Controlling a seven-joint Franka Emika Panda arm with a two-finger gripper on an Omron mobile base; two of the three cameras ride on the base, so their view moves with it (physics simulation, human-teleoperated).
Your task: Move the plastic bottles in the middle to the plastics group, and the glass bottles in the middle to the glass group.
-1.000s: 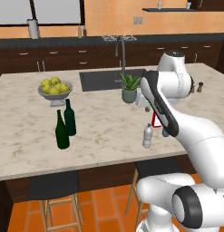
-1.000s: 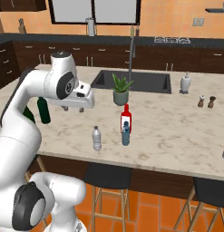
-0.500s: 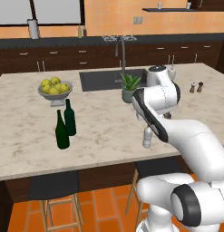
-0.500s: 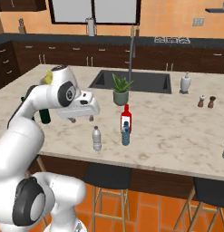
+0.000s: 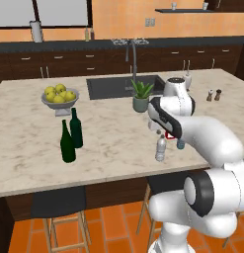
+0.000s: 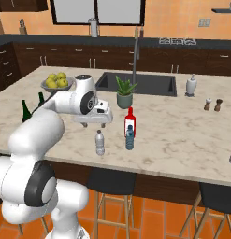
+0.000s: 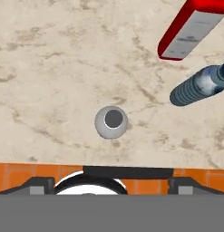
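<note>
The clear-whitish plastic bottle (image 6: 100, 142) stands upright near the counter's front edge. In the hand view its dark grey cap (image 7: 111, 122) sits straight below me. My gripper (image 6: 91, 124) hangs above it, open and holding nothing, fingers spread wide (image 7: 111, 183). To its right stand the blue-grey bottle (image 6: 130, 139) (image 7: 198, 86) and, just behind that, the red flat-sided bottle (image 6: 130, 121) (image 7: 190, 28). My arm hides most of both in the left base view. The two dark green wine bottles (image 5: 71, 134) stand together at the counter's left.
A bowl of lemons (image 5: 59, 96) sits behind the green bottles. A potted plant (image 6: 124, 92) stands in front of the sink (image 6: 138, 83). The white soap dispenser (image 6: 191, 85) and two shakers (image 6: 213, 103) are at the right. Stools stand below the counter's front edge.
My hand has swung down and forward from above the counter's left-middle to a spot over the clear bottle. The bottles have not moved.
</note>
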